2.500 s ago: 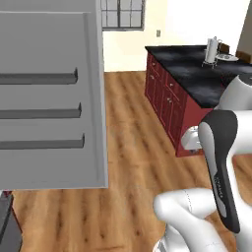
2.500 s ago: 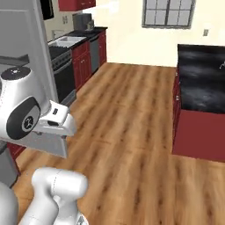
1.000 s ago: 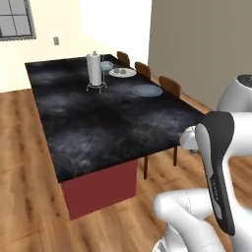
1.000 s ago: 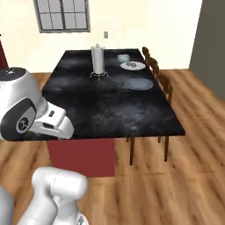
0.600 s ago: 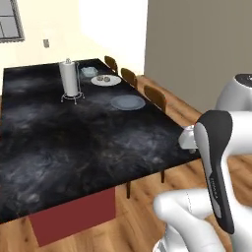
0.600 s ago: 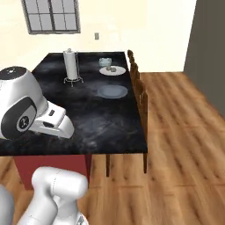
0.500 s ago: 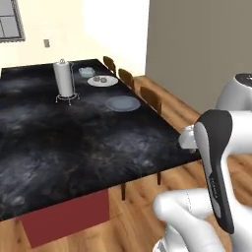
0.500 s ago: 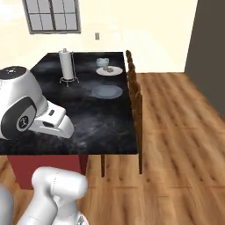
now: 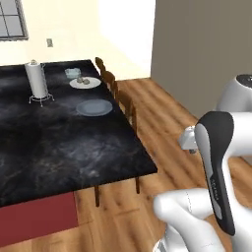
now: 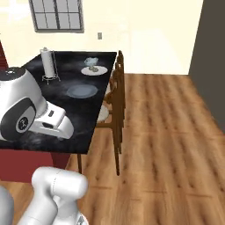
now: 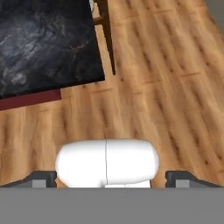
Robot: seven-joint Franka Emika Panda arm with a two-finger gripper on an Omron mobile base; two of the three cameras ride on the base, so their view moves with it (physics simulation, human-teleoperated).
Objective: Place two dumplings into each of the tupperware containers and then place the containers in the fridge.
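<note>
Far back on the black table [image 9: 59,147] stands a pale blue-green tupperware container [image 9: 73,73] [image 10: 91,61]. Just in front of it lies a white plate [image 9: 84,83] [image 10: 95,70] carrying small tan dumplings [image 9: 80,80]. My gripper [image 11: 111,178] hangs open over the wooden floor, well short of the table's near corner [image 11: 94,74], with nothing between its fingertips [image 11: 43,177]. The fridge is out of view.
A paper towel holder [image 9: 36,80] [image 10: 48,63] and a grey plate [image 9: 93,107] [image 10: 81,91] also sit on the table. Wooden chairs [image 9: 127,106] [image 10: 116,88] line its right side. A dark grey wall [image 9: 206,44] rises at the right, with open wooden floor [image 10: 167,132] in between.
The whole picture has shifted as the base moved: the table has slid leftward in both base views and more floor and wall appear. The gripper stays open.
</note>
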